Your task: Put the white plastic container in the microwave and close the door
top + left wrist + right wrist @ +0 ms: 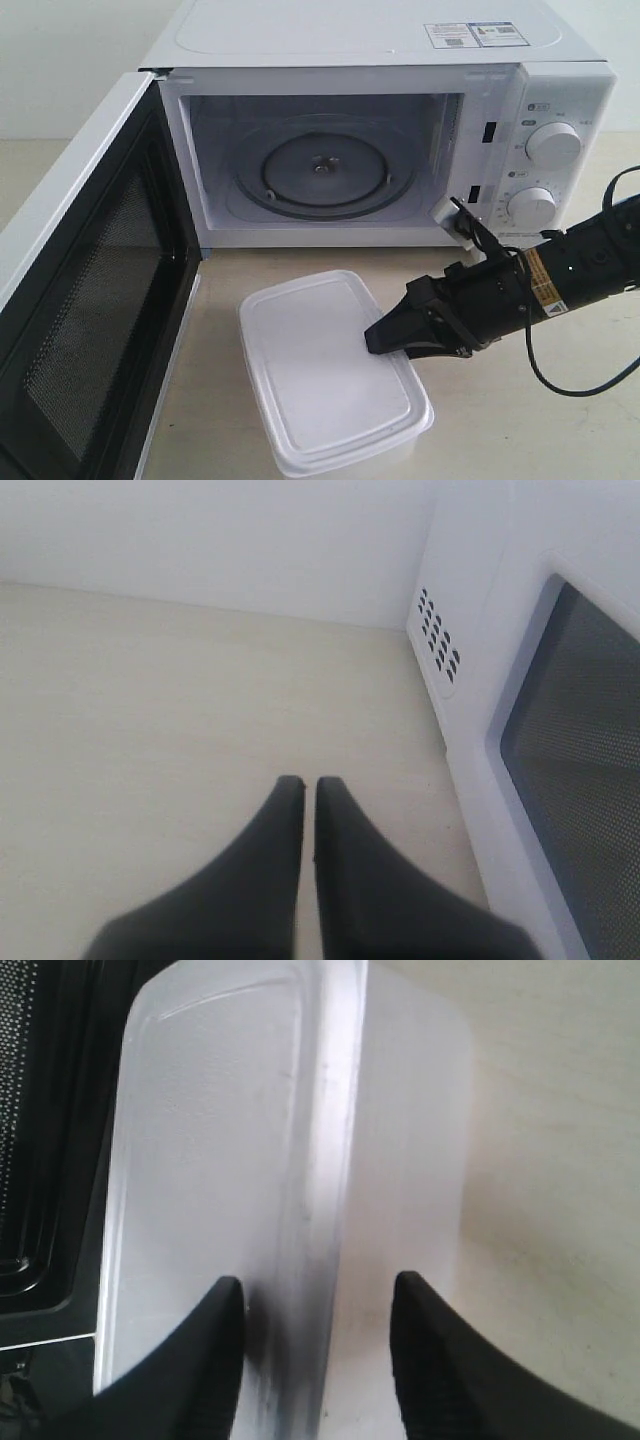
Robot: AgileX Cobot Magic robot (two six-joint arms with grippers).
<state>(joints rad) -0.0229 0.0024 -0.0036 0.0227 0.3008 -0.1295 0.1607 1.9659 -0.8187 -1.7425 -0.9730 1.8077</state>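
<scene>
The white plastic container (320, 370) lies lidded on the table in front of the microwave (400, 60). The door (90, 300) is swung wide open to the left, showing its black mesh inner face. Inside, the glass turntable (322, 170) is bare. My right gripper (372, 340) reaches in from the right at the container's right edge. In the right wrist view it (318, 1285) stands open astride the rim of the container (220, 1160), one finger over the lid and one beside the side wall. My left gripper (303, 782) is shut and empty over bare table.
The left wrist view shows the door's outer face with its dark window (590, 760) and a vented white side panel (438, 640) close beside the left gripper. The microwave's dials (553, 143) sit just behind the right arm. A black cable (580, 385) loops under that arm.
</scene>
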